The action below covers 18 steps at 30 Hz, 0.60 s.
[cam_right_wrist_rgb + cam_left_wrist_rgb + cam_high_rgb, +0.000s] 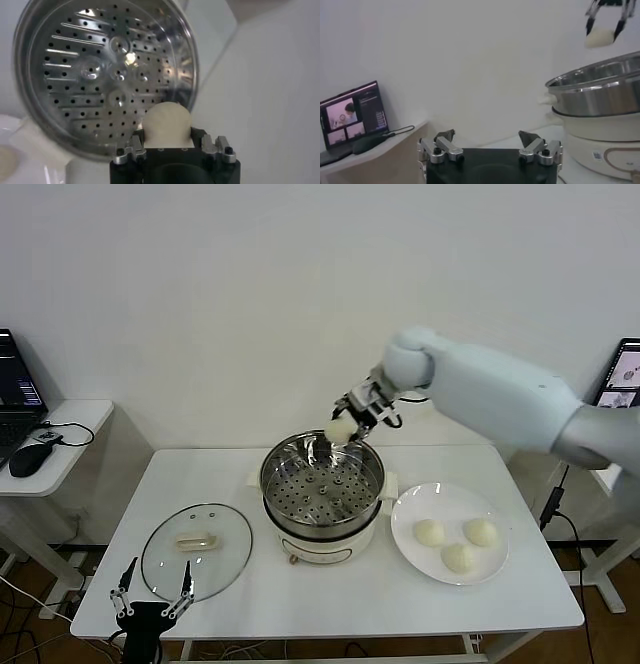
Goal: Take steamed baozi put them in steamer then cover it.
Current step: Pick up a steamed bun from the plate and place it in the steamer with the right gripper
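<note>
- Baozi (pixel 341 428) sits pinched in my right claw (pixel 352 424), above the steamer's (pixel 322 482) far rim, over its perforated tray.
- Three more baozi (pixel 456 544) lie on the white plate (pixel 412 509) beside the steamer.
- Cover (pixel 197 550) rests on the worktop (pixel 300 594), near my left claw (pixel 153 594), which is spread wide, holding nothing.

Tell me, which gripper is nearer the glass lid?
Left. The left gripper hangs open at the lid's near edge; the right gripper holds a bun over the steamer.
</note>
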{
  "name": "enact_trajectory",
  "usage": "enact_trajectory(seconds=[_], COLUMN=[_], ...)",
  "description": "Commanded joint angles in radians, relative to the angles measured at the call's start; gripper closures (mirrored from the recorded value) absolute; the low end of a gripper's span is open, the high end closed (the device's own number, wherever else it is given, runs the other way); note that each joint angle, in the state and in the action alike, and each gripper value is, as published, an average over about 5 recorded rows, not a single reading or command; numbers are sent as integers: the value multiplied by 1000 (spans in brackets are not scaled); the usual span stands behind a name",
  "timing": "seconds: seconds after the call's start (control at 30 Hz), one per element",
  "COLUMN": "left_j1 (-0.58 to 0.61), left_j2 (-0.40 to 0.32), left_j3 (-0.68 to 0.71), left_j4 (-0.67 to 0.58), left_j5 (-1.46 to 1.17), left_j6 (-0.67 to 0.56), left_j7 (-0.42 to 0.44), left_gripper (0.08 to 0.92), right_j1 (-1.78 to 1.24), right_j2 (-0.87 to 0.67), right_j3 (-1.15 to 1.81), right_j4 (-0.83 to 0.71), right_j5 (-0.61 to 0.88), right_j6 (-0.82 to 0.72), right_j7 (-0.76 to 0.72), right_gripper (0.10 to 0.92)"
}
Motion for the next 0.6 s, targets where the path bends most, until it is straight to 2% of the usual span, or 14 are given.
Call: enact_trajectory(seconds=[0.03, 0.6], left_j1=[3, -2], left_j2=[-1, -16], left_j3=[-4, 1], left_j4=[-1, 10], left_j5=[0, 6], left_j6=[-2, -11], left_j7=[0, -1], left_gripper=[177, 177], right_j1=[-16, -150], right_j2=[98, 173], right_j3=[-69, 17], right_j4=[-76, -292], right_j5=[-110, -355], right_j6=[147, 338], right_j7=[30, 115], right_gripper=[437, 418])
